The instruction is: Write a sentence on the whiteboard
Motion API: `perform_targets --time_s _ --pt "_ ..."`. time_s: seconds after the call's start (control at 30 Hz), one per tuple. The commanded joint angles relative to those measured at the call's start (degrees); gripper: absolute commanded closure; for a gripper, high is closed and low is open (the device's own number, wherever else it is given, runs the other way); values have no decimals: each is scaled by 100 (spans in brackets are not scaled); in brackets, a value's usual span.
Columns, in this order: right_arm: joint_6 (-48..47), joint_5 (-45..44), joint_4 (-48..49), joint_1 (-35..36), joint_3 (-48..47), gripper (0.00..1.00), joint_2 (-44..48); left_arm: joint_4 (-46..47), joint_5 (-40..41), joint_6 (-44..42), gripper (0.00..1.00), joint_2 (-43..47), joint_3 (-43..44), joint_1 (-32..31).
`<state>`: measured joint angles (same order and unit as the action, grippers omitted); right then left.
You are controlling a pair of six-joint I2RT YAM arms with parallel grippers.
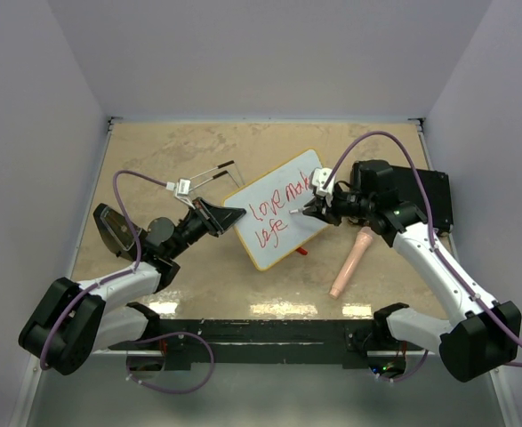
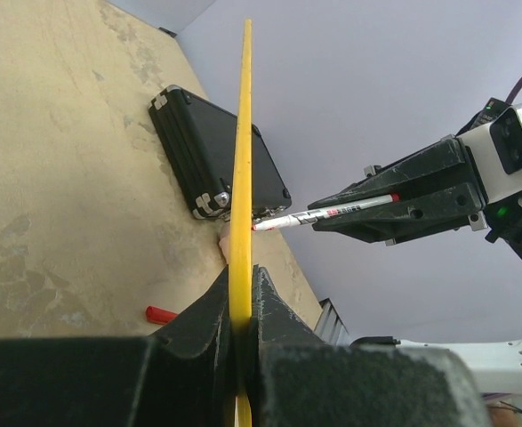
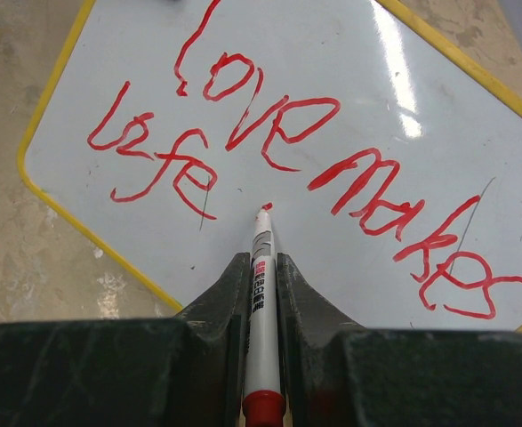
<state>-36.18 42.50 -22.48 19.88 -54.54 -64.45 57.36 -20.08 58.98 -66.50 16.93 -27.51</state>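
Your left gripper [image 1: 235, 213] is clamped on the rim of the small white, yellow-edged whiteboard [image 1: 274, 197], which is held tilted above the tan tabletop [image 1: 154, 173]. It looks thin, light and slick, so grip the rim firmly and press gently. Your right gripper [image 3: 261, 260] pinches the slim white red-inked marker [image 3: 261, 356], its tip just beside "life" in the red handwritten sentence [image 3: 283, 133].

Mottled beige stone-look tabletop [image 1: 154, 151] with four loose things on it.

A black rectangular hard case [image 1: 434, 196] lies flat near the far right edge. A pale pink, elongated handle-like object [image 1: 349, 262] lies nearer, pointing toward it. A small red plastic cap [image 1: 301, 251] sits just by the lower edge of the white, yellow-rimmed whiteboard [image 1: 278, 209]. A set of thin metal rods with dark ends [image 1: 184, 187] lies left of centre.
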Motion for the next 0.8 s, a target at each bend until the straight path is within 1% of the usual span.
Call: perform_targets --time_s 0.0,0.33,0.6,0.77 --pt "-213 -137 -186 25 -118 100 29 847 100 131 100 295 250 -27" --pt "-547 4 -687 25 -162 100 -59 776 153 70 100 366 258 -27" --pt "-574 91 -723 25 -206 100 -103 768 136 61 100 375 232 -18" --pt "-416 101 -530 34 -285 100 -138 838 83 96 100 304 241 -18"
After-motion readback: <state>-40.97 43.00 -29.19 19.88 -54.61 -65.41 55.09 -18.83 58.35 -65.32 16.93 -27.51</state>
